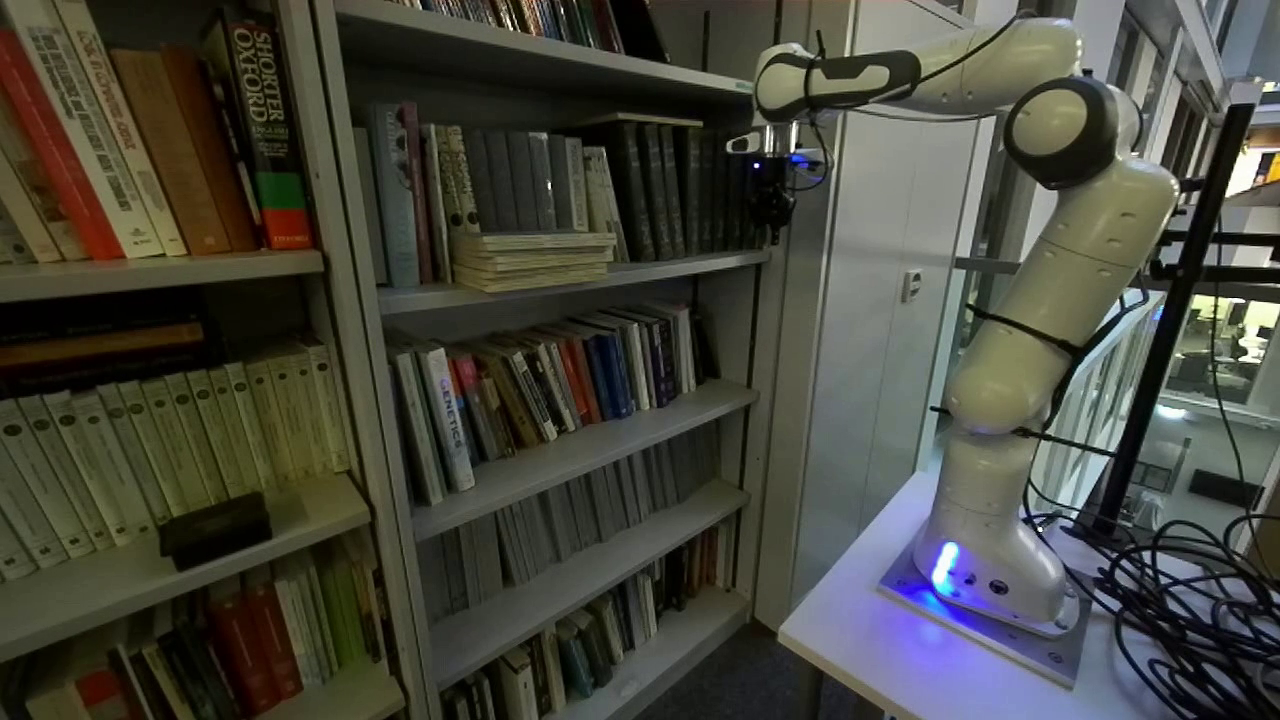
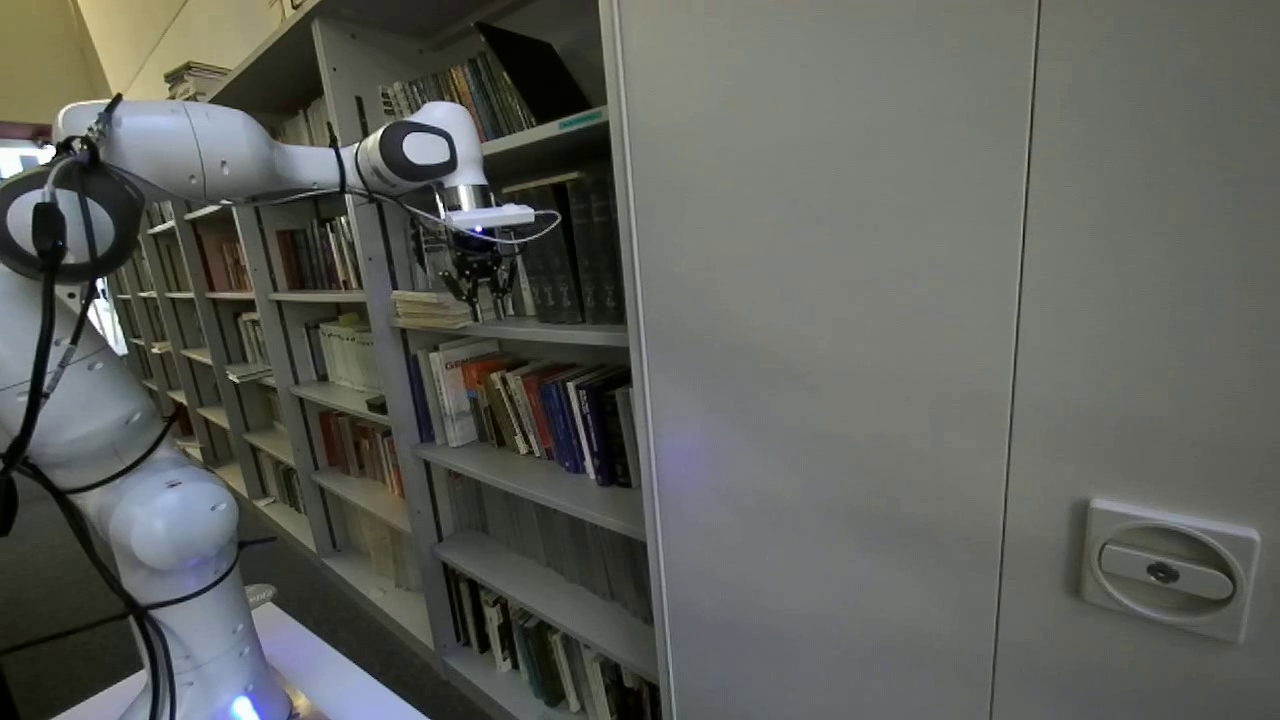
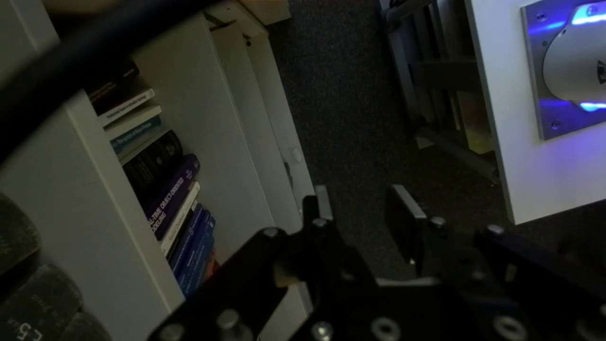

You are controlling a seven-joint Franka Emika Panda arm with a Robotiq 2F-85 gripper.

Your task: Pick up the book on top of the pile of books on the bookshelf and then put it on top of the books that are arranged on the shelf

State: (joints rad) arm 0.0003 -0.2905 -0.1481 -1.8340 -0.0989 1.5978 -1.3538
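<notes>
A short pile of pale beige books (image 1: 528, 270) lies flat near the front of a shelf on the grey bookshelf (image 1: 690, 264). Its top book (image 1: 540, 241) shows in an exterior view, and the pile (image 2: 428, 312) appears again from another angle. Behind it, taller, stand the arranged books (image 1: 512, 180) with grey, white and dark spines. My gripper (image 1: 769, 236) points down at the shelf's right end, apart from the pile. In the wrist view the gripper (image 3: 364, 203) is open, with only dark floor visible between its fingers (image 3: 402, 222). The pile is out of that view.
Dark thick volumes (image 1: 660, 190) fill the shelf's right part, near my gripper. A shelf below carries mixed upright books (image 2: 530, 400). A grey cabinet (image 2: 830, 350) adjoins the bookshelf. The arm's base stands on a white table (image 1: 850, 640). A black cable (image 3: 94, 61) crosses the wrist view.
</notes>
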